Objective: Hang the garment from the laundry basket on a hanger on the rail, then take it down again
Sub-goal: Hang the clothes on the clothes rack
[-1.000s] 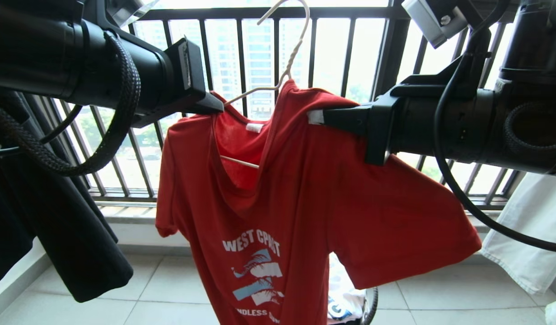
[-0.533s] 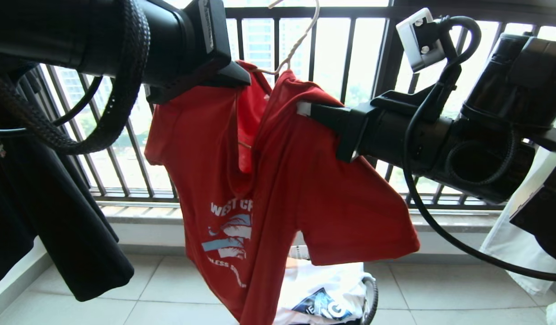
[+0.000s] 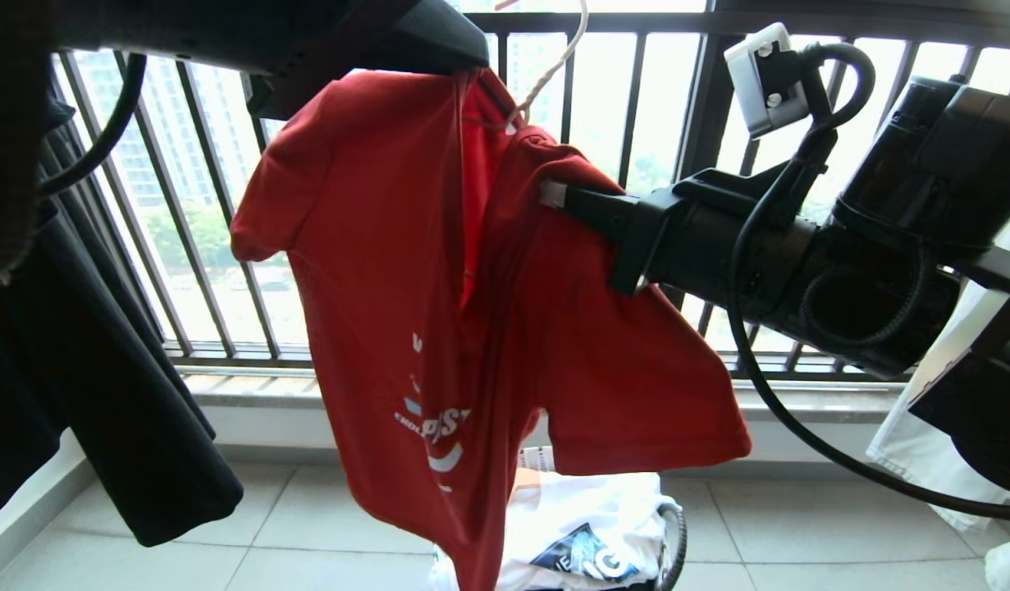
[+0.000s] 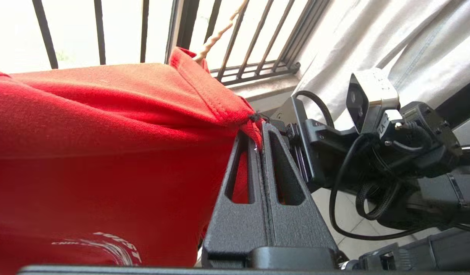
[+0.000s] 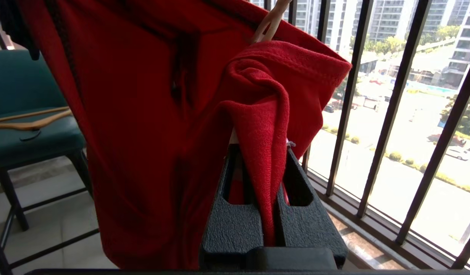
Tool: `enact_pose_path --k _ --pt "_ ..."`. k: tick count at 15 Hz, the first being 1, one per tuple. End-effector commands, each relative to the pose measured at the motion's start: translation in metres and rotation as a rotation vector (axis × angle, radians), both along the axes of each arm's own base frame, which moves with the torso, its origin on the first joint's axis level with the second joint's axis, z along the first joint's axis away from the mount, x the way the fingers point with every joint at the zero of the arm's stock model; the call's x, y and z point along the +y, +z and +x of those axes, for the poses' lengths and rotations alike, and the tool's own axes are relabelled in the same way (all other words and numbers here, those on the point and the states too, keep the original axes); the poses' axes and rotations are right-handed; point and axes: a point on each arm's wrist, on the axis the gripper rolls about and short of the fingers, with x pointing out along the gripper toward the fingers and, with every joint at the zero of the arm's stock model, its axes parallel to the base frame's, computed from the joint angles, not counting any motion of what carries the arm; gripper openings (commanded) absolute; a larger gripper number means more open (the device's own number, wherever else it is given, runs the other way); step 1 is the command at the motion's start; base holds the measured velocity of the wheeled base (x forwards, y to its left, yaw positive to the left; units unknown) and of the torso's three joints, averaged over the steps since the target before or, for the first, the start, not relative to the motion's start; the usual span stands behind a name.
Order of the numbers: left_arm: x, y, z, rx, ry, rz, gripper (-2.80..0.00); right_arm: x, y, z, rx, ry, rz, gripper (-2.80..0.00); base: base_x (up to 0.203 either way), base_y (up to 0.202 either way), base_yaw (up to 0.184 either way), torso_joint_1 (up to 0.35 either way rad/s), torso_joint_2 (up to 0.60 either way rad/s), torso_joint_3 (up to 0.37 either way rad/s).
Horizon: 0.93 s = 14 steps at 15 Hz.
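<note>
- My left gripper (image 4: 259, 143) is up at the top of the head view, jaws pressed together on a pinch of the red T-shirt's (image 3: 439, 271) collar edge; the left wrist view shows the fabric caught between the two black fingers (image 4: 284, 183)
- My right gripper (image 3: 554, 195) comes in from the right, jaws clamped on a thick fold of the same shirt near the neck; the right wrist view has the cloth bunched between the fingers (image 5: 303, 214)
- The T-shirt hangs in the air between both grippers, in front of the black railing (image 3: 636, 90); its body is folded lengthwise, so only part of the white chest print shows; one sleeve sticks out on each side
- The wire hanger (image 3: 546, 74) has its twisted neck rising out of the collar between the two grips; its hook runs off the top of the frame, so I cannot tell what it is on
- Laundry basket (image 3: 675, 542) sits on the tiled floor below the shirt, only a dark handle loop showing; a white shirt with dark-blue print (image 3: 587, 533) is heaped in it
- Dark garment (image 3: 119, 394) hangs at left; pale garment (image 3: 931, 443) at right
- Right wrist view: green chair (image 5: 28, 126) with a wooden hanger (image 5: 28, 120) lying on the seat
</note>
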Motion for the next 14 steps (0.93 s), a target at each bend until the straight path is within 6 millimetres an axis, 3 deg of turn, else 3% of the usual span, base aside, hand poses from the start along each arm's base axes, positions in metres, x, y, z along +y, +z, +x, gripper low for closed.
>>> enact_pose_path --k 1,4,11,12,14 --pt "0.003 0.004 -0.013 -0.028 -0.002 0.005 -2.80 -0.004 0.008 -0.006 -0.022 0.005 0.017 -2.80 0.000 0.000 0.000 0.000 0.00 0.000" --pt "-0.005 0.001 -0.015 -0.060 -0.033 0.053 -2.80 -0.009 0.016 -0.014 -0.026 0.018 0.040 -2.80 0.000 0.000 0.000 0.000 0.00 0.000" --pt "-0.027 -0.001 0.002 -0.159 -0.004 0.075 -2.80 -0.015 0.023 -0.023 -0.045 0.032 0.053 -2.80 0.000 0.000 0.000 0.000 0.00 0.000" --pt "-0.027 0.000 0.002 -0.174 -0.001 0.074 0.00 -0.016 0.025 -0.024 -0.048 0.032 0.055 -2.80 0.000 0.000 0.000 0.000 0.00 0.000" --pt "-0.024 0.002 0.000 -0.187 -0.003 0.083 0.00 -0.016 0.025 -0.024 -0.047 0.032 0.057 -2.80 0.000 0.000 0.000 0.000 0.00 0.000"
